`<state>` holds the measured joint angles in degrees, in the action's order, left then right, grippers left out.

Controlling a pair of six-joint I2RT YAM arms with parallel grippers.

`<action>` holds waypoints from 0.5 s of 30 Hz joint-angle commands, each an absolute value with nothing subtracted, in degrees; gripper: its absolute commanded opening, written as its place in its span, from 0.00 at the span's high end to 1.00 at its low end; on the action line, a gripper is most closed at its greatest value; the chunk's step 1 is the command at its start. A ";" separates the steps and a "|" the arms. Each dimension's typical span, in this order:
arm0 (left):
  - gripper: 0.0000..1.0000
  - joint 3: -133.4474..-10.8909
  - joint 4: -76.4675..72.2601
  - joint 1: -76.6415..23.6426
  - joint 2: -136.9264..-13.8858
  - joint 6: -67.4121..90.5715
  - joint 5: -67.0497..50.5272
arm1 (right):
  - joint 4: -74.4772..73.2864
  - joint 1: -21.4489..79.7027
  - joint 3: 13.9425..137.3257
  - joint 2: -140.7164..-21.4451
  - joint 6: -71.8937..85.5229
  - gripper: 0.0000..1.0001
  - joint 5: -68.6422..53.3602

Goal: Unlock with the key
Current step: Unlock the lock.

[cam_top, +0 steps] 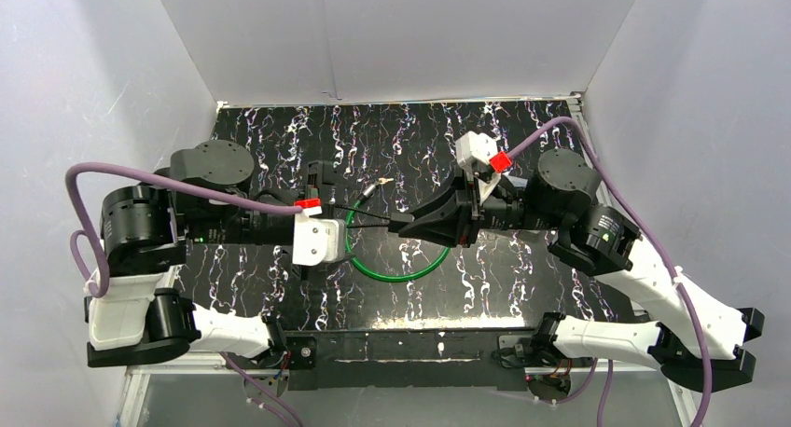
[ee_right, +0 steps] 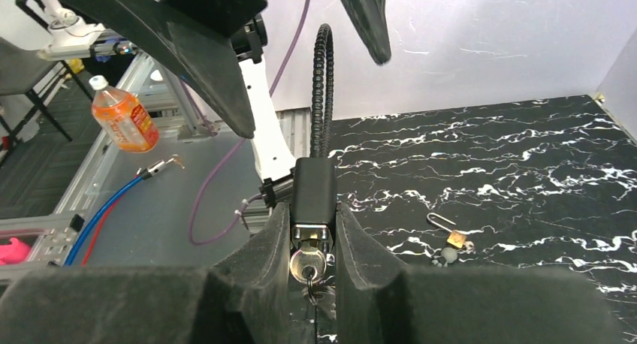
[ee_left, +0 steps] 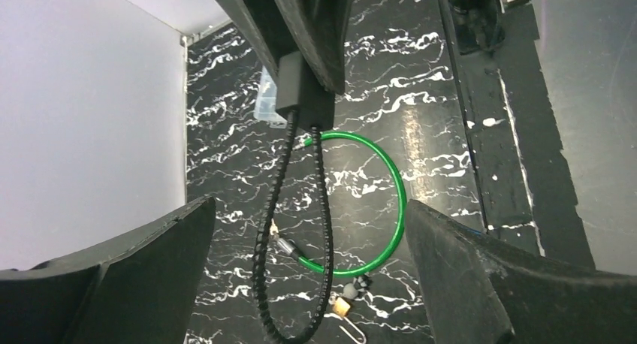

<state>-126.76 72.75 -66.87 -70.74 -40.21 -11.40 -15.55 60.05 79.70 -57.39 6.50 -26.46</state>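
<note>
Black white-veined marble tabletop [cam_top: 522, 287] boxed in by plain white walls [cam_top: 420, 35]; the overhead view shows both arms reaching in toward the middle, with a green cable loop [cam_top: 396, 278] lying flat on the table below where they meet.

Only the right wrist view shows the keyhole end: the right gripper [ee_right: 313, 209] has its fingers pressed against both sides of the black lock body [ee_right: 314, 190], held above the table; a silver key [ee_right: 308, 265] sits in the cylinder facing that camera; the ribbed black cable [ee_right: 323, 81] rises from the body and passes between the two fingers of the left gripper [ee_left: 306, 209], which stand spread wide apart and do not touch it.

Only the left wrist view shows the cable hanging down in a long narrow loop, and the green loop's metal-tipped end.

A small brass padlock [ee_right: 454, 239] rests on the marble, well apart from the lock body.

Off the table, the right wrist view catches an orange drink bottle [ee_right: 124, 119]; its label is too small to read; no other writing is legible.
</note>
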 commanded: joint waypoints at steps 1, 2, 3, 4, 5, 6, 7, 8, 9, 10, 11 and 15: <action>0.08 -122.77 69.81 -67.06 -68.32 -39.74 -13.59 | -13.87 59.77 83.49 -57.94 7.65 0.99 -29.91; 0.11 -122.23 69.01 -67.05 -68.09 -40.00 -13.54 | -14.07 59.77 83.50 -58.13 7.69 0.99 -30.11; 0.16 -122.02 68.85 -67.06 -68.14 -40.33 -13.74 | -14.42 59.78 83.61 -58.44 7.73 0.99 -30.33; 0.23 -121.95 68.80 -67.06 -68.32 -40.52 -14.09 | -14.57 59.77 83.62 -58.71 7.78 0.99 -30.48; 0.29 -121.95 68.93 -67.06 -68.55 -40.58 -14.25 | -14.59 59.77 83.47 -58.97 7.88 0.99 -30.57; 0.35 -122.08 69.10 -67.06 -68.82 -40.79 -14.71 | -14.71 59.77 83.35 -59.24 7.91 0.99 -30.63; 0.38 -122.16 69.31 -67.06 -69.05 -40.80 -15.09 | -14.64 59.77 83.21 -59.46 7.95 0.99 -30.62; 0.40 -122.12 69.30 -67.06 -69.12 -40.83 -15.50 | -14.47 59.77 83.05 -59.62 7.96 0.99 -30.34; 0.44 -121.71 69.22 -67.06 -69.04 -41.05 -15.96 | -14.19 59.77 82.84 -59.74 8.07 0.99 -30.10; 0.49 -121.13 69.15 -67.06 -68.98 -41.20 -16.28 | -13.83 59.77 82.58 -59.83 8.07 0.99 -29.83; 0.53 -120.67 69.09 -67.06 -68.86 -41.15 -16.42 | -13.52 59.77 82.50 -59.92 8.16 0.99 -29.44; 0.64 -118.62 69.39 -67.02 -68.74 -42.26 -16.39 | -12.67 59.77 82.86 -60.58 8.15 0.99 -28.67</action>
<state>-120.40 69.25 -66.87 -68.99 -41.43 -14.83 -16.64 60.01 80.79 -60.55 7.51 -29.21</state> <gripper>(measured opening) 0.385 0.258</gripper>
